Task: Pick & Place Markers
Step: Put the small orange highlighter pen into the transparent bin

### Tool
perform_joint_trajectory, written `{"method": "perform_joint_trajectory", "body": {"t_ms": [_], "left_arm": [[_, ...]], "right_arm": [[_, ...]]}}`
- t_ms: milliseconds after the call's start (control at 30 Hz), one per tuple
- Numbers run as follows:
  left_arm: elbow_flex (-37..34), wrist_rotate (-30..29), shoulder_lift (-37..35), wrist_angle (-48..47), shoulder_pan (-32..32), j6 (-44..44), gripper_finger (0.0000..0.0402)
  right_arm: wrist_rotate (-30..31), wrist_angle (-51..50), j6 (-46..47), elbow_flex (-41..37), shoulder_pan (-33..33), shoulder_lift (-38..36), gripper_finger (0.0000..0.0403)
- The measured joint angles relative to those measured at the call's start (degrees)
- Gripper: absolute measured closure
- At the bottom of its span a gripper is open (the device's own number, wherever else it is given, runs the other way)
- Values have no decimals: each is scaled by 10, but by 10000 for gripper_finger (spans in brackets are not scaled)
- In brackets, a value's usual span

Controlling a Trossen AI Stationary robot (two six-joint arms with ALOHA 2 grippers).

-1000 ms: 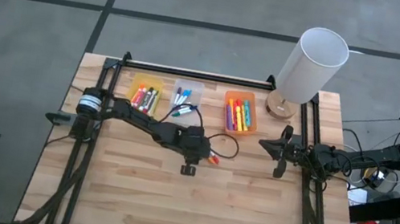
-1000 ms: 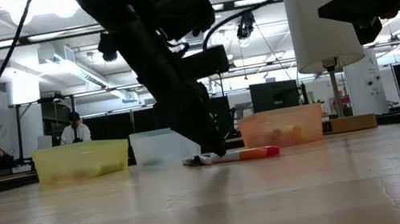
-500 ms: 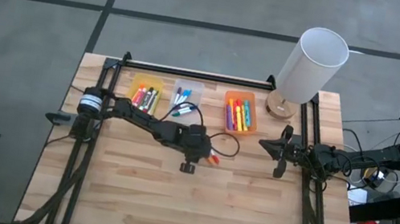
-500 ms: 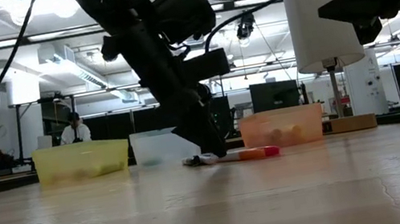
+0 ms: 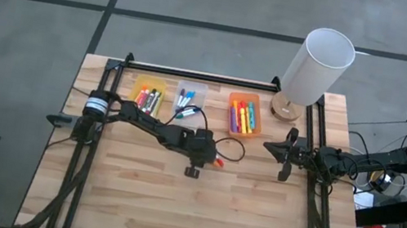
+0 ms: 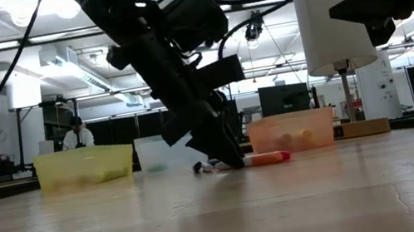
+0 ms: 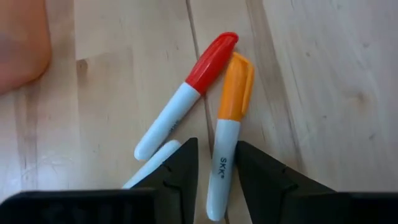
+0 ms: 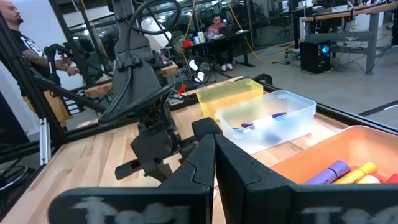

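Left wrist view shows the left gripper (image 7: 216, 163) straddling an orange-capped marker (image 7: 227, 132) narrowly, unclamped, a red-capped marker (image 7: 188, 94) touching it; overhead hides this. Beyond stand three bins (image 5: 244, 114). Right gripper (image 5: 287, 156) waits closed.

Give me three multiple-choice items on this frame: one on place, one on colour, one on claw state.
1. Where is the left claw?
A. Over the yellow bin
B. Down at the loose markers on the wooden table
C. Beside the lamp

2. What cap colour has the white-bodied marker pen between the left claw's fingers?
A. Orange
B. Blue
C. Green

3. What state is the right claw in?
A. Holding a marker
B. Wide open
C. Shut, empty

Key: 1 B, the left wrist view shows its fingers at table level among the markers. 2 A, an orange cap tops the body lying between the fingers, next to the red-capped marker pen. 3 C, the right wrist view shows its fingers together with nothing between.
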Motion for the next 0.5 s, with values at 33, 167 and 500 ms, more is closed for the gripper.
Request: {"method": "perform_joint_trajectory", "body": {"t_ms": [33, 167, 500], "left_arm": [[0, 0, 5, 2, 0, 0, 289], [0, 0, 10, 5, -3, -20, 289], [-1, 29, 5, 0, -3, -55, 326]], "right_arm": [[0, 0, 0, 0, 0, 0, 394], [0, 0, 0, 0, 0, 0, 394], [0, 0, 0, 0, 0, 0, 394]]}}
